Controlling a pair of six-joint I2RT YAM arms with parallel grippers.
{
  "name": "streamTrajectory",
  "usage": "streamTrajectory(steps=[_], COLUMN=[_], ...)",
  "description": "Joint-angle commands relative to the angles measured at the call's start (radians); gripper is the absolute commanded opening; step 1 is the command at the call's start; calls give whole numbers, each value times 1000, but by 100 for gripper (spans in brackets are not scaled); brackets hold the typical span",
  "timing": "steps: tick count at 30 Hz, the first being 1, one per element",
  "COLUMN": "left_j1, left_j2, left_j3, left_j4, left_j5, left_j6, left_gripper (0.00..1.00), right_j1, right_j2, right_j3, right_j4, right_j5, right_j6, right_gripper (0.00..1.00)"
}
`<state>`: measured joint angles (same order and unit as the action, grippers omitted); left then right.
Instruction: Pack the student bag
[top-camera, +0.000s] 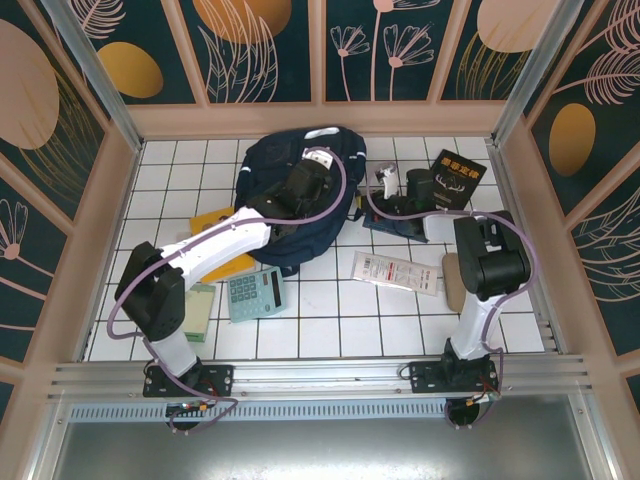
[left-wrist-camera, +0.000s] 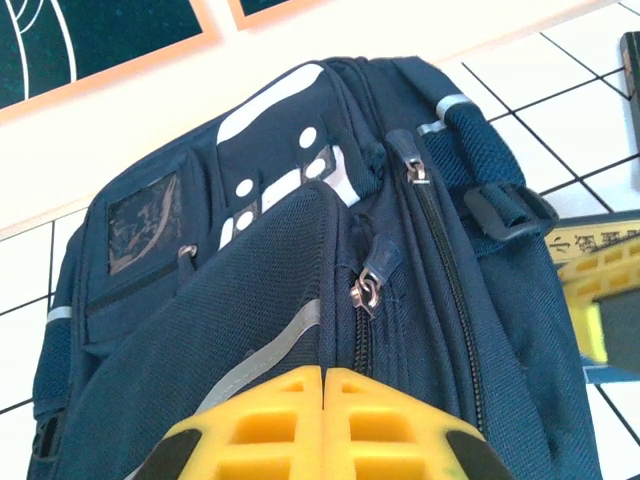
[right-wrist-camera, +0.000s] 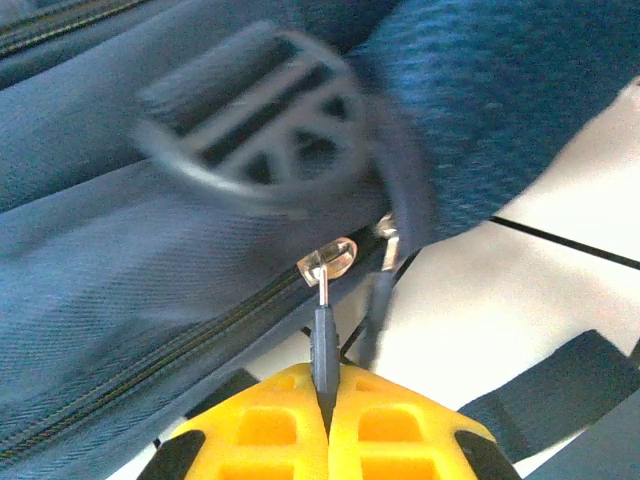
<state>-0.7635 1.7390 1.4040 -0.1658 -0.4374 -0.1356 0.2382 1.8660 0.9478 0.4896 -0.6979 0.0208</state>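
Note:
The student bag (top-camera: 270, 165) is a navy backpack lying on the white tiles at the back centre. Its white stripe (left-wrist-camera: 265, 355) and two zipper pulls (left-wrist-camera: 368, 290) show in the left wrist view. My left gripper (top-camera: 303, 183) hovers above the bag. Its yellow fingers (left-wrist-camera: 260, 420) are shut, tips together in the air, with nothing seen between them. At the bag's right side my right gripper (top-camera: 388, 188) is shut (right-wrist-camera: 327, 385) on a dark zipper pull (right-wrist-camera: 321, 340), which hangs from a metal slider (right-wrist-camera: 328, 260) on the bag's zip.
A black book (top-camera: 457, 178) lies at the back right and a flat blue booklet (top-camera: 395, 228) under the right arm. A white leaflet (top-camera: 397, 270), a teal calculator (top-camera: 254, 293), a green pad (top-camera: 200, 310) and a yellow item (top-camera: 213, 222) lie nearer the front. Walls close three sides.

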Motion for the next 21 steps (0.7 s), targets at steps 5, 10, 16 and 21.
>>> streamTrajectory(steps=[5,10,16,21], left_j1=[16,38,61,85], left_j2=[126,169,210,239], left_j3=[193,243,285,312], left_j4=[4,-7,-15,-13], left_j5=[-4,20,58,96], left_j6=[-108,-175,-243,-308], left_gripper=[0,0,0,0], right_j1=[82,134,214,282], right_j2=[-117,-193,-287,-351], right_j3=[-98,-166,-231,-265], right_j4=[38,44,41,30], right_j5=[98,139,187,234], right_j6=[-59,-57,-59,-62], right_gripper=[0,0,0,0])
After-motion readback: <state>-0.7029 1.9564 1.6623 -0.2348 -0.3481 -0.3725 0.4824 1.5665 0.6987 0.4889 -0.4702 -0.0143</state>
